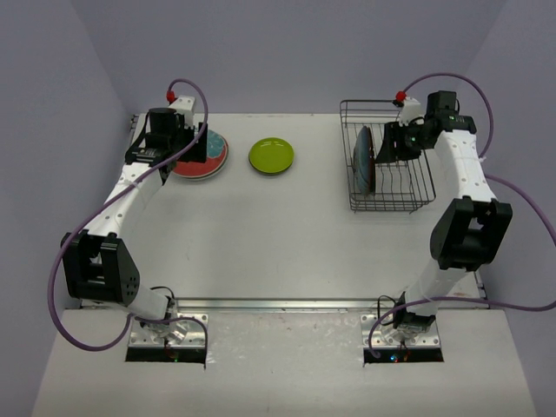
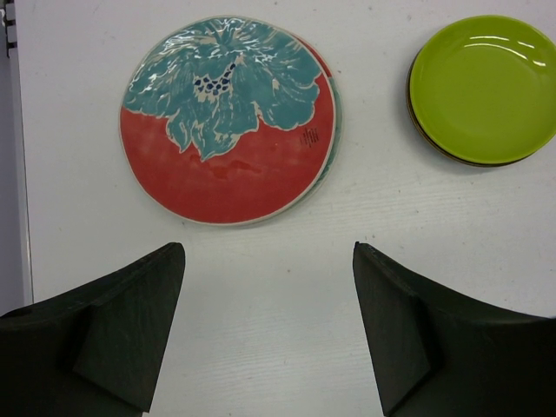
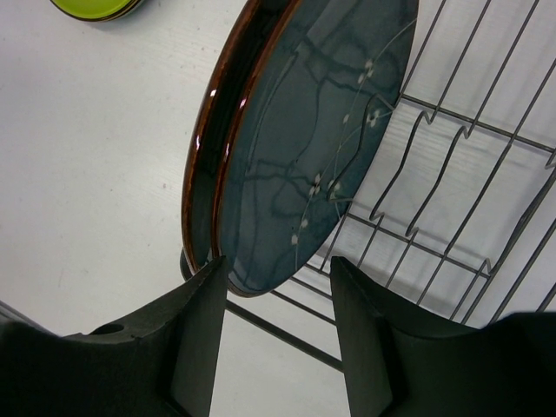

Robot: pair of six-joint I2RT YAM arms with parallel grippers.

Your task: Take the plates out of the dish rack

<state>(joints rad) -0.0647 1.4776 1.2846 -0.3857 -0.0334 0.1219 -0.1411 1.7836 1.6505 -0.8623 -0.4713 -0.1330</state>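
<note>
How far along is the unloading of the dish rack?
Done: the round red plate with a teal flower and the round lime green plate lie flat on the table, each atop another plate. In hand: nothing yet; the right fingers are still short of the dark blue round plates. Left: only those two plates, standing in the dark wire dish rack.

Dark teal-blue plate (image 3: 295,139), red-brown rim, small white blossoms, stands on edge in the wire dish rack (image 3: 478,124), tilted. Right pincer (image 3: 278,265) low in view, jaws apart; the plate's bottom rim sits just by the left finger (image 3: 195,339), gripping nothing. Lime green plate (image 3: 91,7) at the top edge on the white bench (image 3: 95,174).
</note>
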